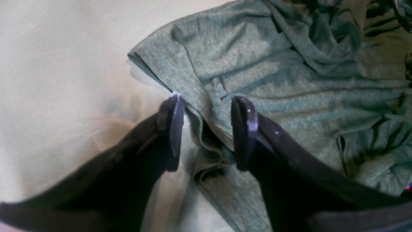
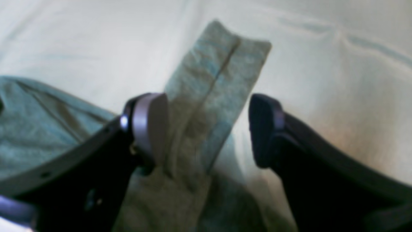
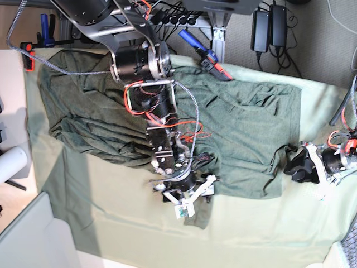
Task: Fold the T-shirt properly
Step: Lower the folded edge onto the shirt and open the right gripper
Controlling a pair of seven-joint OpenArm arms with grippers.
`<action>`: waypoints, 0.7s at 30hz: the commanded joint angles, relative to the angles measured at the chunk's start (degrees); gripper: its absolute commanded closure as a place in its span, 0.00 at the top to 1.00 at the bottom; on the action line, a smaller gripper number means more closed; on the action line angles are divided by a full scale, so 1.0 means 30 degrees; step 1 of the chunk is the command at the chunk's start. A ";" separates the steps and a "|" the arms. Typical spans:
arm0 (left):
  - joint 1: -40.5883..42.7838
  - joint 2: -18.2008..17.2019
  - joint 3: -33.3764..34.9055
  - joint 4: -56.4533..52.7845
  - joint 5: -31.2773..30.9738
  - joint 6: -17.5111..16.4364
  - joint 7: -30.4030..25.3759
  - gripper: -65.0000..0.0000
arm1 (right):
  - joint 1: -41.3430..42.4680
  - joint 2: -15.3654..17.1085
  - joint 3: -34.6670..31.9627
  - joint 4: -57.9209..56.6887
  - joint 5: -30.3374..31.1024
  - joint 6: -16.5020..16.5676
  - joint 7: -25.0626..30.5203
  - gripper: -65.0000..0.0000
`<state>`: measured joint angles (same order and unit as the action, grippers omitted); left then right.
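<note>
The T-shirt (image 3: 234,128) lies rumpled across the pale-sheeted desk (image 3: 111,223). The right fingers (image 2: 209,129) stand spread, a folded strip between them, ungripped. The left fingers (image 1: 207,129) stand apart astride its hem.

A pale mint-green smooth table sheet (image 3: 111,223) covers the table. At twelve o'clock, grey carpeted floor (image 3: 318,39) holds two black power bricks (image 3: 269,25) and tangled black cables (image 3: 181,14).

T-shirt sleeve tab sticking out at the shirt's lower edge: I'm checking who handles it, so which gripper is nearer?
Right. The right gripper straddles the sleeve tab, open. The left gripper is open at the T-shirt's far side edge.
</note>
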<state>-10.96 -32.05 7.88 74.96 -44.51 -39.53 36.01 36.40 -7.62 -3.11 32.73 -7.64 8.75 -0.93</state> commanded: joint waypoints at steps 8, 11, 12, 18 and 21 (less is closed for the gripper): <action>-0.0408 -0.0277 -0.0175 0.0313 -0.0372 -0.0157 -0.0342 0.43 | 0.0656 0.0044 0.0000 -0.1362 0.0044 -0.0226 0.0372 0.60; -0.0415 -0.0270 -0.0175 0.0313 -0.0379 -0.0157 -0.0372 0.43 | 0.0721 0.0044 0.0000 -0.1362 0.0036 -0.0262 0.0481 0.60; -0.0415 -0.0270 -0.0175 0.0313 -0.0379 -0.0157 -0.0372 0.43 | 0.0729 0.0029 -0.0007 -0.1355 0.0029 -0.0277 0.0627 0.59; -0.0415 -0.0277 -0.0175 0.0313 -0.0372 -0.0157 -0.0357 0.43 | 0.0721 -0.0138 -0.0007 -0.1326 -0.1851 0.1129 0.1603 0.11; -0.0415 -0.0277 -0.0168 0.0313 -0.0386 -0.0157 -0.0372 0.43 | 0.0721 -0.0277 -0.0007 -0.1326 -0.1887 0.1472 0.1610 0.00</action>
<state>-10.96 -32.05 7.88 74.96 -44.60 -39.53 36.01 36.99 -8.12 -3.11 28.16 -13.15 12.91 3.68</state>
